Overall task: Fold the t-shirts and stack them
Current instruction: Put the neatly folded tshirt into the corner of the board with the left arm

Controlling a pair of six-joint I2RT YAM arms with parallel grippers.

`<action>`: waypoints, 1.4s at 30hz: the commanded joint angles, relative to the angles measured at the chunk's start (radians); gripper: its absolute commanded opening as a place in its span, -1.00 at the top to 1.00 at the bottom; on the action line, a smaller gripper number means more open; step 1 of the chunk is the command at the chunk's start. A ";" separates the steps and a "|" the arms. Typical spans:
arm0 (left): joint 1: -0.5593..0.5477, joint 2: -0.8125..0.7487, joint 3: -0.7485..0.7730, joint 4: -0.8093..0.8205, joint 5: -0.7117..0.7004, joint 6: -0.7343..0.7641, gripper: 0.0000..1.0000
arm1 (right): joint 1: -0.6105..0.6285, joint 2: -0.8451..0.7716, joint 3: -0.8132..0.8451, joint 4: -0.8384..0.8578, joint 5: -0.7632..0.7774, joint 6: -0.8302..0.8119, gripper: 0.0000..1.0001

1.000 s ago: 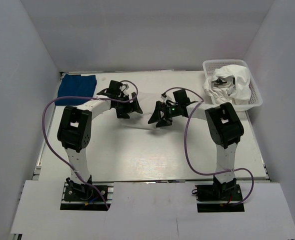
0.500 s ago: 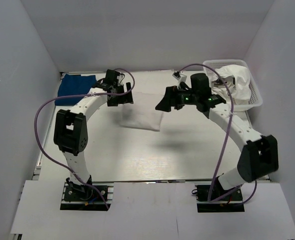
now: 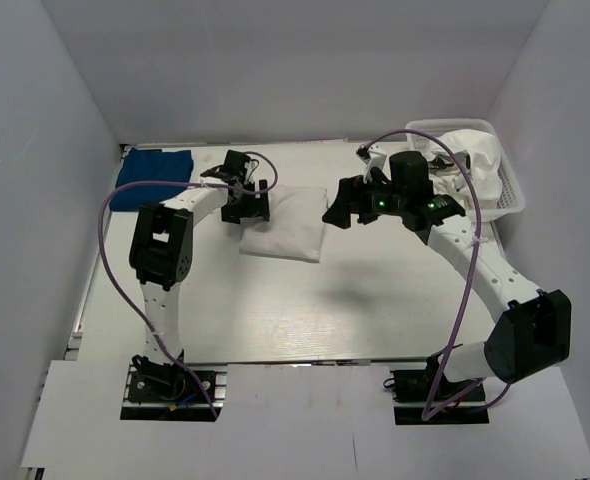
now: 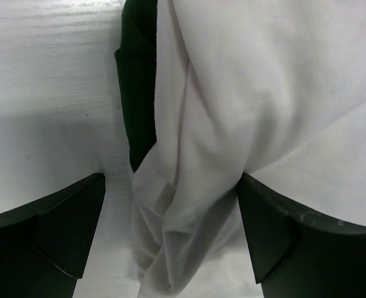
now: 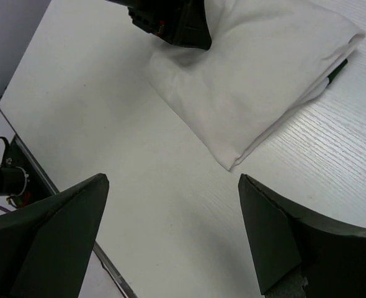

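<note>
A folded shirt (image 3: 287, 230) lies mid-way on the table (image 3: 275, 310), with the left gripper (image 3: 247, 210) at its left edge and the right gripper (image 3: 337, 214) just right of it. A second shirt (image 3: 153, 172) lies far left. A basket (image 3: 512, 192) holding cloth (image 3: 467, 160) stands far right.

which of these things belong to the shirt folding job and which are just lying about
For the job:
white tee, folded, mid-table
blue tee, far left corner

Lying about:
basket, far right corner
white cloth bunched inside it, can't tell what it is
</note>
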 commanded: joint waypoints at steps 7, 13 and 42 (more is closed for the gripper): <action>-0.039 0.011 -0.101 0.053 0.050 0.046 -0.56 | -0.005 -0.031 0.037 -0.076 0.158 -0.070 -0.81; -0.039 0.120 -0.006 -0.026 0.046 0.047 0.23 | -0.009 -0.080 0.003 -0.079 0.256 -0.098 -0.81; 0.081 -0.219 0.235 -0.031 -0.431 0.648 1.00 | -0.017 -0.095 -0.054 -0.092 0.439 -0.138 -0.81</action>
